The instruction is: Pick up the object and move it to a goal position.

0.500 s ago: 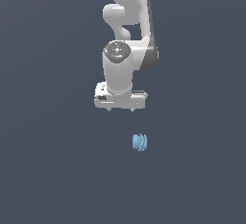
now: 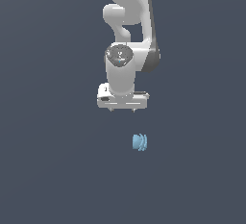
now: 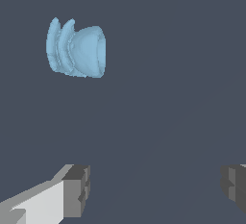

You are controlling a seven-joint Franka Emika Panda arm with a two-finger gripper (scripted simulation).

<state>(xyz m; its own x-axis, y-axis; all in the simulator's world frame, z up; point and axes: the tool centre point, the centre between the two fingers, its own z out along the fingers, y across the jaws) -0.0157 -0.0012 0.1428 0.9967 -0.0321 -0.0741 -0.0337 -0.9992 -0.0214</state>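
Observation:
The object is a small light-blue ribbed lump lying on the dark grey floor. In the exterior view it sits below my white gripper and a little toward that view's right, with a clear gap between them. The gripper points down, and its short fingertips are spread wide apart with nothing held. In the wrist view the object shows its ribs and a rounded end, apart from my two grey fingertips, which stand wide apart with nothing between them.
The white arm rises above the gripper to the exterior view's top edge. A plain dark grey floor fills everything else in view.
The gripper has shifted only slightly in the exterior view. The object has not moved.

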